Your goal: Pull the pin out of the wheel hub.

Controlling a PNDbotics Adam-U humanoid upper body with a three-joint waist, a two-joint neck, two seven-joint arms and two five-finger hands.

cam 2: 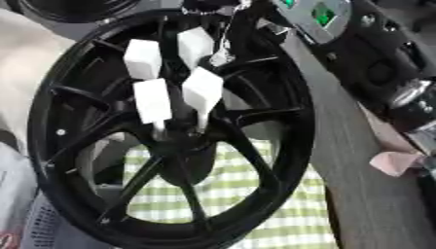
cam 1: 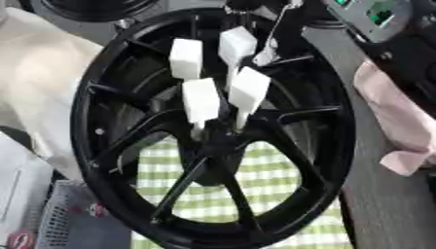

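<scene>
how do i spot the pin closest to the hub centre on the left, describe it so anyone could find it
Find the big black wheel standing over the green checked cloth. Four white block-headed pins cluster above its hub; take the lower left pin, whose stem reaches lowest on the left.

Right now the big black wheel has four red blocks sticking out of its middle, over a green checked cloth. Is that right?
Not quite. The blocks are white, not red, as the left eye view shows. The rest holds: there are four of them, they stick out of the middle of the big black wheel, and a green checked cloth shows behind its spokes.
</scene>
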